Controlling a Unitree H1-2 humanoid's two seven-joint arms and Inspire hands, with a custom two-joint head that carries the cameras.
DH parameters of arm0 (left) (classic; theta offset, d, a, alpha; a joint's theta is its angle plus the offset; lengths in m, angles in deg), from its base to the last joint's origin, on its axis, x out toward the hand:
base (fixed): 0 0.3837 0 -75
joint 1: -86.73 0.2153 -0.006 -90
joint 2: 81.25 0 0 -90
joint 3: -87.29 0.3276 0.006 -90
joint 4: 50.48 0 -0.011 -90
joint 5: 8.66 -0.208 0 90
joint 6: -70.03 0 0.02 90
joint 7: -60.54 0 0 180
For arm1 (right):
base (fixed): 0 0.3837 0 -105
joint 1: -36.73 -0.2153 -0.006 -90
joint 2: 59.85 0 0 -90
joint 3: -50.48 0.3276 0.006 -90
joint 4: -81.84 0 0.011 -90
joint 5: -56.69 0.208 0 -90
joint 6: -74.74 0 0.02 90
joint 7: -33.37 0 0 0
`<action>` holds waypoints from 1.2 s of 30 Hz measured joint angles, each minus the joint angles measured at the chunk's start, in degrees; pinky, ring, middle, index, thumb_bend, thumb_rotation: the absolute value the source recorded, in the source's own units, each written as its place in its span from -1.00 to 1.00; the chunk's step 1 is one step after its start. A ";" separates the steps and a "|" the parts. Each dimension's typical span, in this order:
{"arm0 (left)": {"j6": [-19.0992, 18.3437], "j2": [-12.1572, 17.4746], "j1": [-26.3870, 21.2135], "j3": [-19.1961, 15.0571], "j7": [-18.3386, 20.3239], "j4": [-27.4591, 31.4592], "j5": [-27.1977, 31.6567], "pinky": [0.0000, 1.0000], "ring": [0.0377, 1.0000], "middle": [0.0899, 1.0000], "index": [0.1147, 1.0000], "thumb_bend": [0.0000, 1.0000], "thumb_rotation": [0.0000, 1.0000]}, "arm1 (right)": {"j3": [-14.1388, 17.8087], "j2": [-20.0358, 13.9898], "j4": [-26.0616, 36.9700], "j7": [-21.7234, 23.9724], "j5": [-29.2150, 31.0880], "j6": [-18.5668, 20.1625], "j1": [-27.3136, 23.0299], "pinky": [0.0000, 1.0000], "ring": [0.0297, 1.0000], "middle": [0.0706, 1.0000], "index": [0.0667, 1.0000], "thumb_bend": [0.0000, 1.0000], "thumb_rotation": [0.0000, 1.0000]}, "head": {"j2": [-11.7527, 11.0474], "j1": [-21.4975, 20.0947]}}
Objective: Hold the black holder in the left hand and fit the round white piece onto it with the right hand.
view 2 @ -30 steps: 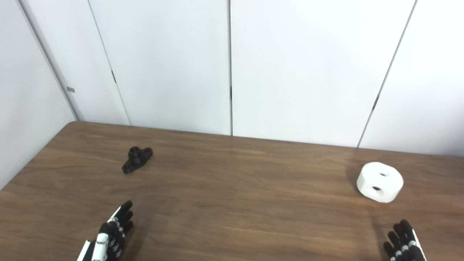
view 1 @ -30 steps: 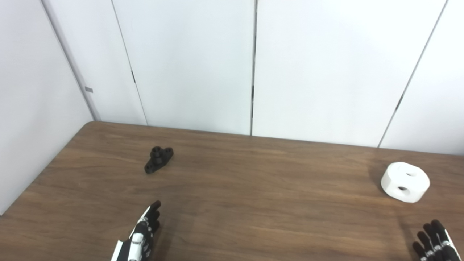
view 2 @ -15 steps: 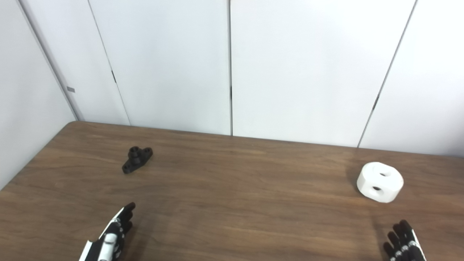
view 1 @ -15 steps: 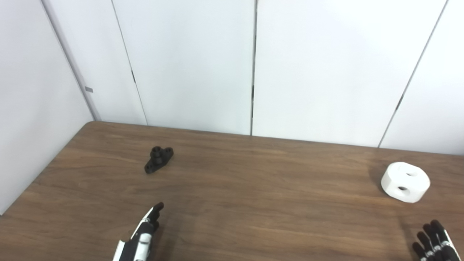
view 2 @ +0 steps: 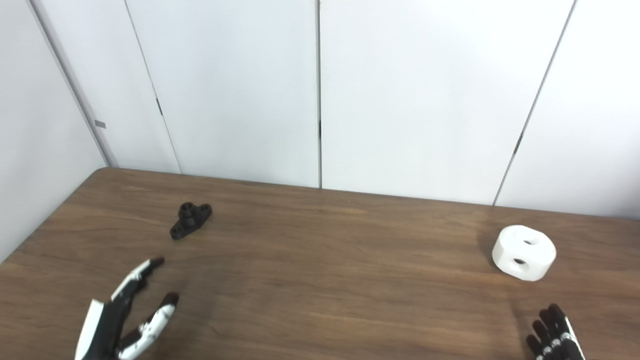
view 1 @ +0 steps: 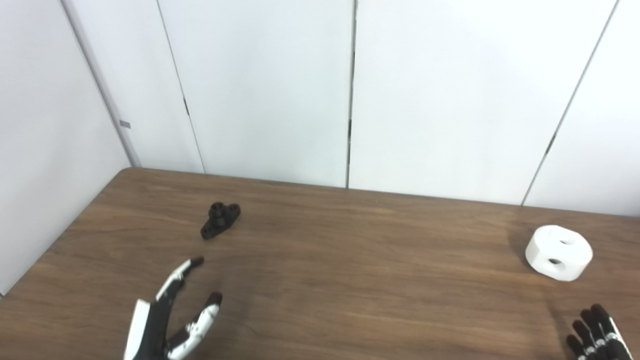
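At the lower left, the left hand (view 1: 167, 320) is hovering over the brown table (view 1: 320, 280) with its fingers (view 1: 177, 277) and thumb spread apart, and it is gripping nothing. The black holder (view 1: 220, 219) is lying on the table beyond this hand, toward the far left corner, clearly apart from the fingertips. White wall panels (view 1: 270, 90) are standing behind the table. Far to the right, the round white piece (view 1: 558, 252) is resting flat on the wood, showing two holes. At the bottom right corner, only the fingers of the right hand (view 1: 595, 335) are showing; they are stretched out and holding nothing, near the white piece but not touching it.
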 measured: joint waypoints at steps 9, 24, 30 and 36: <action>-8.46 0.29 -8.59 -1.21 -1.70 -1.19 -10.87 0.85 0.90 0.83 0.64 0.39 -0.43 | -0.48 0.13 0.03 0.18 -0.59 -0.11 -0.31 1.00 1.00 1.00 1.00 0.58 1.00 | 0.53 -0.27; -17.98 3.94 -20.39 0.11 -3.15 -14.21 -20.45 0.76 0.85 0.77 0.56 0.63 -0.32 | -0.62 0.06 0.39 0.20 -0.94 -0.12 -0.02 1.00 1.00 1.00 1.00 0.55 1.00 | 1.14 -0.53; -19.54 6.12 -23.29 2.16 -3.36 -19.96 -21.28 0.86 0.86 0.77 0.52 0.67 -0.29 | -0.65 0.05 0.44 0.25 -0.89 -0.11 0.03 1.00 1.00 1.00 1.00 0.55 1.00 | 1.14 -0.62; -21.87 9.40 -26.30 4.75 -3.24 -23.48 -22.75 0.86 0.86 0.77 0.51 0.69 -0.22 | -0.59 0.02 0.48 0.40 -0.74 -0.20 0.29 1.00 1.00 1.00 1.00 0.49 1.00 | 1.23 -0.70</action>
